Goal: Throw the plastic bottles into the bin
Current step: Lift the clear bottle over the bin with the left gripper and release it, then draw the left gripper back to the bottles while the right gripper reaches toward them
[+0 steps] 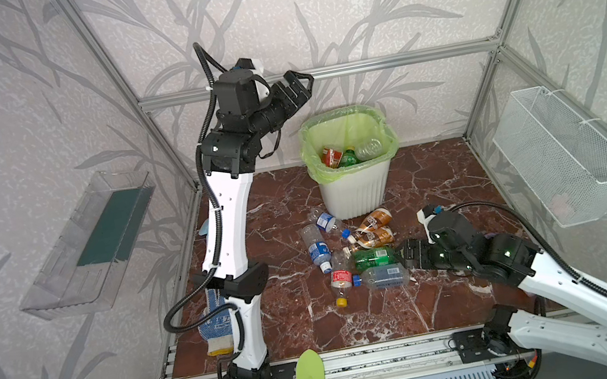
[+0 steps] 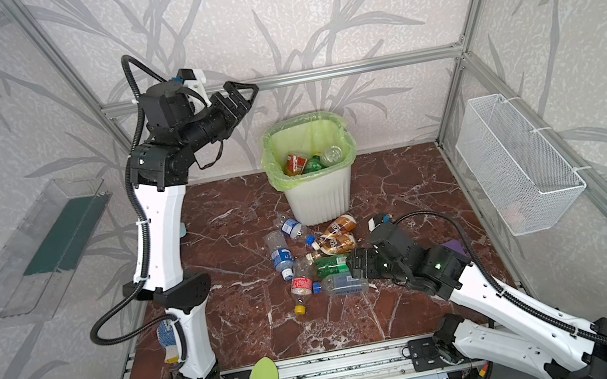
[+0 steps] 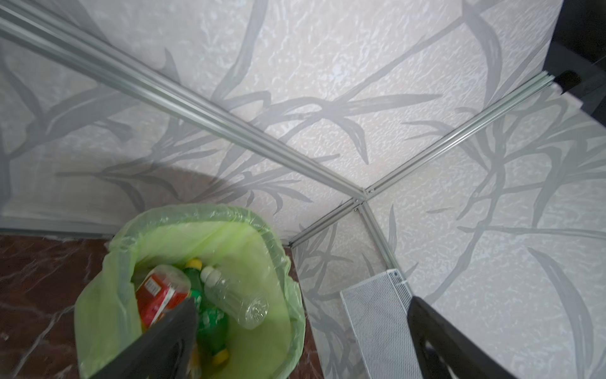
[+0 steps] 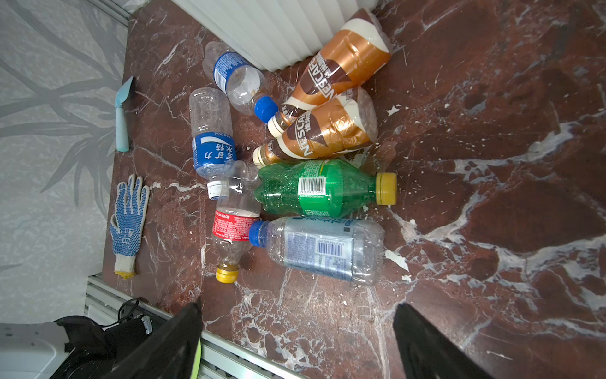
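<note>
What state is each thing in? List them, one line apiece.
bin: upright, bag-lined, some bottles inside.
bottles on the floor: seven, lying flat in a cluster.
left gripper: open, empty, raised by the bin.
right gripper: open, empty, low beside the cluster.
wire basket: hanging on the wall.

Bright even light, soft shadows, wide-angle bending at edges, wrist views slightly blurred near jaws

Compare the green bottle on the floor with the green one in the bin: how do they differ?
The floor green bottle lies flat on the marble, fully exposed, barcode up; the binned green bottle sits inside the bin, partly hidden by a red-labelled bottle and the left gripper's finger. The floor one touches a brown-wrapped bottle; the binned one lies beside a clear bottle. Both have yellow caps.
</note>
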{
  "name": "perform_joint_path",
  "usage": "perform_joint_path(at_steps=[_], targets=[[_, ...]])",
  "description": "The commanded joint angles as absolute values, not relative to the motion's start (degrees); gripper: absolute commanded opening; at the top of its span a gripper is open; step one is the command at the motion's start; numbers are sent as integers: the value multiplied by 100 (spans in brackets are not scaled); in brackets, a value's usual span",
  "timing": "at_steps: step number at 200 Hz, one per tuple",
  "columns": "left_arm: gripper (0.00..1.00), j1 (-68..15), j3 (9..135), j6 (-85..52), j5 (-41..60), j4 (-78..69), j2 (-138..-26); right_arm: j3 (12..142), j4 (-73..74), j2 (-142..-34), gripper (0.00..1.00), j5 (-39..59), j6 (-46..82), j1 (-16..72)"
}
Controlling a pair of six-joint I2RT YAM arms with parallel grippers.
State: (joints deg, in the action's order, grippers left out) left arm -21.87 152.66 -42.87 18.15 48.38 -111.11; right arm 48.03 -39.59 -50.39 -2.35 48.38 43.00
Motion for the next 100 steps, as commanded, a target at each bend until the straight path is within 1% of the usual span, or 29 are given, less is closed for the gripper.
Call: perform_joint_path(at_steps=[1,8,16,38,73,100], targets=[[97,-2337,12910,-4048,1873,3739,-9205,4960,-4183,-4948,92,-352,4807,4276],[97,-2339,11822,-4159,1710,3119,-8646,4922,-4168,-4947,92,-343,4824,4272],[97,-2336,11081,-4174,1563,2936,-8233,4884,-4158,-4948,91,-326,4858,4276],[97,-2327,9962,-4020,1265,3501,-7594,4797,-4186,-4959,90,-291,4949,4265],[95,-2305,7676,-4303,1355,3410,-6668,4778,-4515,-5177,89,-229,5183,4267],[94,-2312,6233,-4586,1401,3280,-6112,4772,-4827,-5404,89,-119,5620,4287]])
